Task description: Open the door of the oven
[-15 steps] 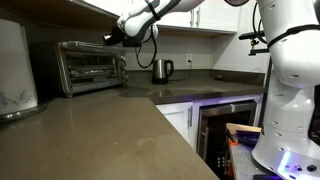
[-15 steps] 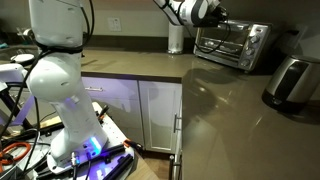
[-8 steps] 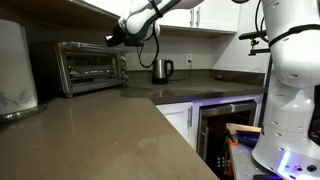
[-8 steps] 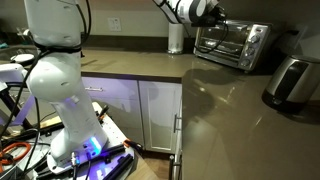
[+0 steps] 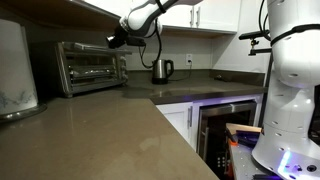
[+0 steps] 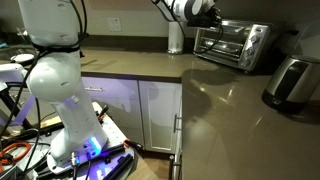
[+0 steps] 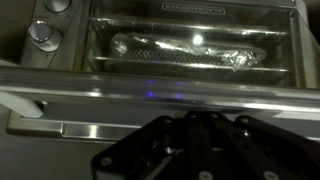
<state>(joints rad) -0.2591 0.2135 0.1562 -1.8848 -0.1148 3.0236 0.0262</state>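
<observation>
As the end effector stands: the end effector (image 5: 114,40) hangs at the upper front of the oven (image 5: 90,66), before the middle of its door, close to the casing; no contact is visible in either exterior view.
Grip: shut. The wrist view shows the dark body of the end effector (image 7: 200,145) along the bottom edge, the fingers together, and nothing is seen held.
Oven: small and silver, standing at the back of the worktop (image 5: 120,130), with a steel kettle (image 5: 162,70) further along. It appears again in an exterior view (image 6: 232,45).
Door: the door (image 5: 88,68) looks flat against the front, shut. Through its glass (image 7: 250,30) the wrist view shows a foil-wrapped parcel (image 7: 185,47), with the knobs (image 7: 45,35) to one side.
Handle: a bright silver bar (image 7: 150,93) crosses the wrist view just beyond the end effector; probably the handle, not yet gripped.
Change over the last second: the forearm has lifted a little, the end effector (image 6: 213,13) has barely shifted, and the door has not moved.
Meaning for the task: still lining up; opening has not begun. Next comes pulling the door outward and down.
</observation>
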